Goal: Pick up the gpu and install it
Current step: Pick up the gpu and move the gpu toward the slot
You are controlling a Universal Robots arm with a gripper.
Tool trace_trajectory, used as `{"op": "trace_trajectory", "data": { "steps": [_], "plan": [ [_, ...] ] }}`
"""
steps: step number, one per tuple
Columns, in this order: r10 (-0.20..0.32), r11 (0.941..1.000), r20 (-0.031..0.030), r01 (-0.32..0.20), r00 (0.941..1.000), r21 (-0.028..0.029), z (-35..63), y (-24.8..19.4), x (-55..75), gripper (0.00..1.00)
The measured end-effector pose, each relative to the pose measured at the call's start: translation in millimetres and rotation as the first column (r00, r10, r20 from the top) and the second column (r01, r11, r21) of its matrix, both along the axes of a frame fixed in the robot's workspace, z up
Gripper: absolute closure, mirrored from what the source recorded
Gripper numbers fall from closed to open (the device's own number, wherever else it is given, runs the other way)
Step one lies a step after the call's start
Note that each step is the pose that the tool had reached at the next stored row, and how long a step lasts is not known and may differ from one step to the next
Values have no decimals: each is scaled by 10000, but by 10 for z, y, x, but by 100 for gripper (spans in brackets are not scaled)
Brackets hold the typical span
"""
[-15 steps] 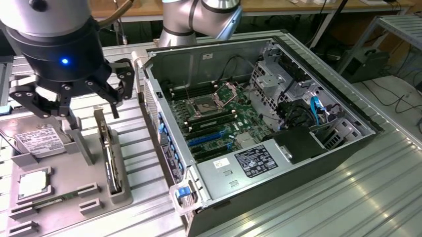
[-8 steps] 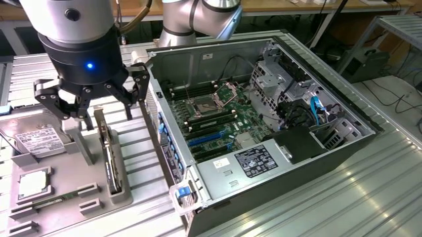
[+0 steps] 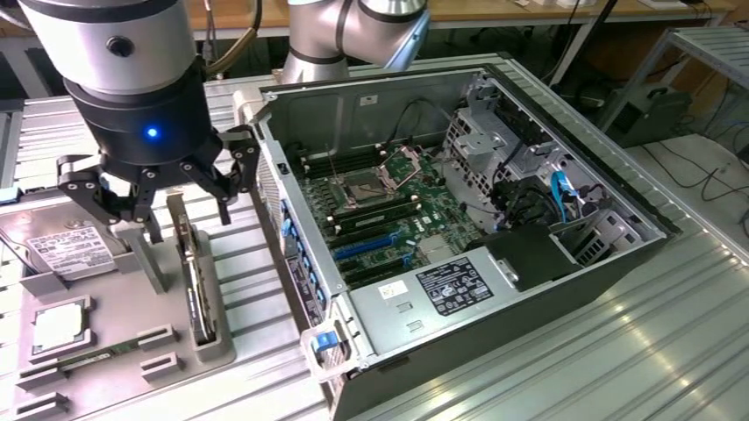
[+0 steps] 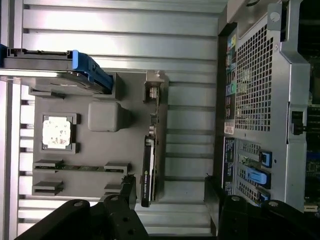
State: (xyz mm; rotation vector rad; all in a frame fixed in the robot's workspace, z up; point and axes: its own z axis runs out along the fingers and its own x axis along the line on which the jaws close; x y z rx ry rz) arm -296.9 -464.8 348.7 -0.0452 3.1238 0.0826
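The one gpu stands on its long edge in a slot of the grey holder, directly under the hand. The hand is wide open and holds nothing. Its two fingers stand one at each side of the card's thin upper edge, and the card is nearer to one of them, with a small gap. On the far side of that finger the holder carries one grey block, one hard drive, one square processor chip and one narrow memory strip. On the side of the other finger there is a free band of ribbed table, then the wall of the one open computer case.
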Motion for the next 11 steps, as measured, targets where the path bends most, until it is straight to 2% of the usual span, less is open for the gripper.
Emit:
{"op": "trace_trajectory", "data": {
  "steps": [4, 11],
  "plan": [
    [-146, 9999, 0, 146, 9999, -15, -75, 3, -45, 34],
    [-717, 9974, 0, 717, 9974, -16, -216, 6, -79, 34]
  ]
}}
